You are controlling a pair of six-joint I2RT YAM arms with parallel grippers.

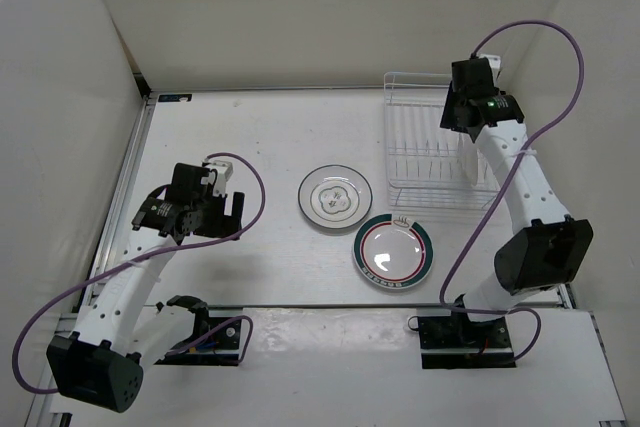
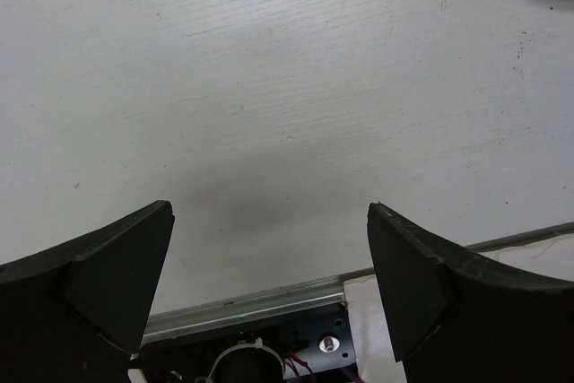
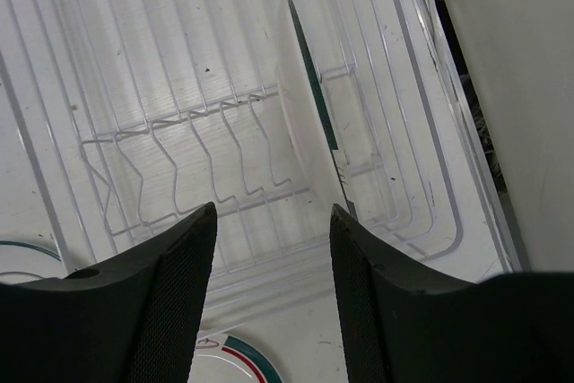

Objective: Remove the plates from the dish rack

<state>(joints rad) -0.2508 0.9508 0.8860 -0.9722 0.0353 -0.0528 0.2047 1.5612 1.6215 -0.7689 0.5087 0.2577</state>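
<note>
While purple cables (image 1: 556,42) loop off both arms, we see two plates lying flat on the table (image 1: 250,137): the flower-centred plate (image 1: 335,197) and, just beside it, the red-ringed plate (image 1: 394,252). Thin wire dividers (image 3: 184,154) line the floor of the dish rack (image 1: 420,127). The right gripper (image 3: 272,217) hovers over that rack, jaws partly open, gripping nothing. The left gripper (image 2: 269,213) hangs over bare table, jaws wide. Inside the rack, towards its right side, the standing plate (image 3: 300,132) sits upright on edge, white with a dark green rim.
</note>
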